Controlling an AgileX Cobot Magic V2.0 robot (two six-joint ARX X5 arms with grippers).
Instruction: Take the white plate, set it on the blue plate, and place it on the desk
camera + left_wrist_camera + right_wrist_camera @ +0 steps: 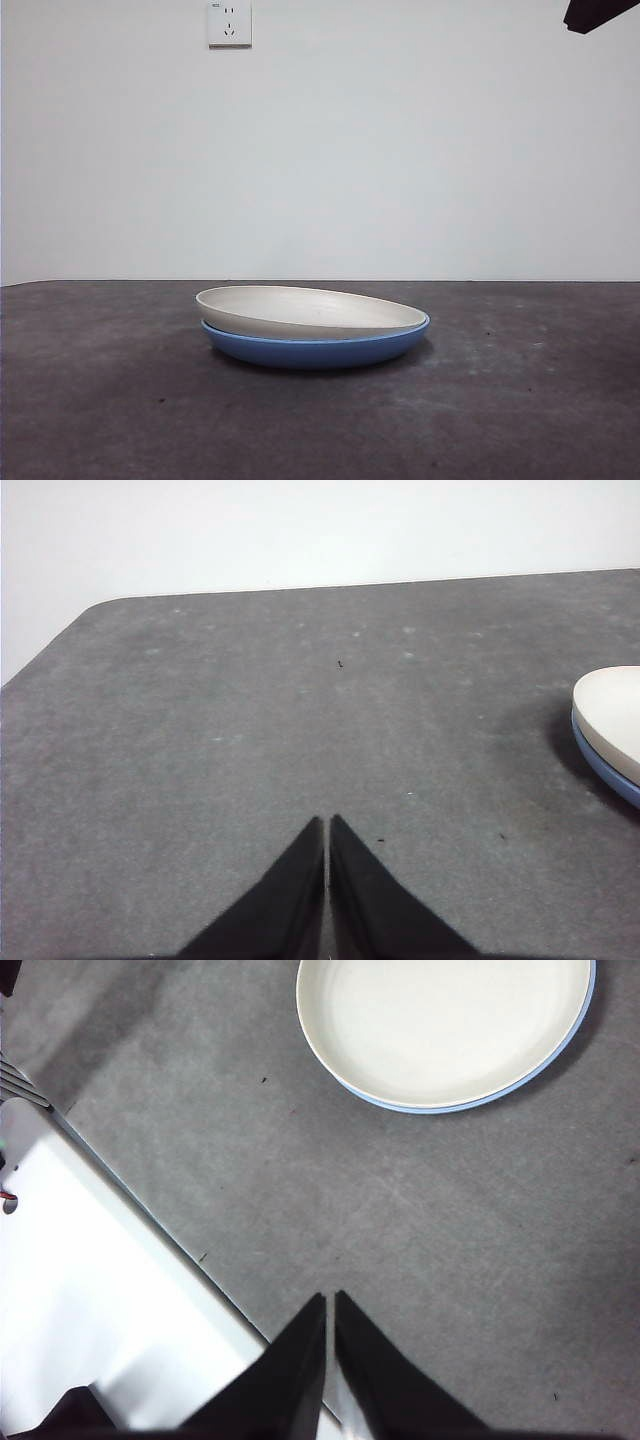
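Centrally on the desk, the white plate rests inside the blue plate, tilted so its left rim rides higher while its right rim sinks to the blue edge. It is matte cream with a sloping wall; the blue one is glossier. A wall socket shows only in the front view, and a black arm tip sits at the top right corner. The left gripper hangs over bare desk, jaws pressed together and holding nothing, the stack well apart from it. The right gripper, likewise closed and empty, looks down into the cream plate, showing its smooth inside.
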